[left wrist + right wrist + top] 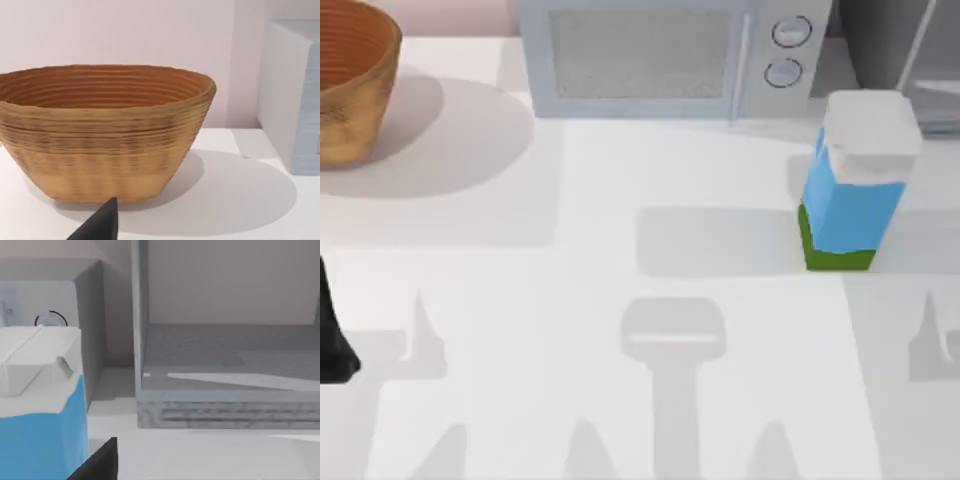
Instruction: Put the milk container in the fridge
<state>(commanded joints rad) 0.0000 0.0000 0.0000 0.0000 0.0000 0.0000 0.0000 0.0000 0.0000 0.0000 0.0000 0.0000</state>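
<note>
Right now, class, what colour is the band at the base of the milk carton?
Green, below the blue body of the milk carton; the top view shows it best.

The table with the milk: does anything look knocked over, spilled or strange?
Nothing stands out. The milk container stands upright on the table in front of the fridge; the basket and the microwave sit squarely, and nothing looks spilled.

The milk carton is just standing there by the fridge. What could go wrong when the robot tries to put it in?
1. The milk carton is tall and narrow, so a sideways bump could tip it over.
2. It stands close to the microwave; a wide reach might knock that.
3. The fridge has a raised front edge at the bottom. If the carton isn't lifted high enough, its base could catch there.
</note>
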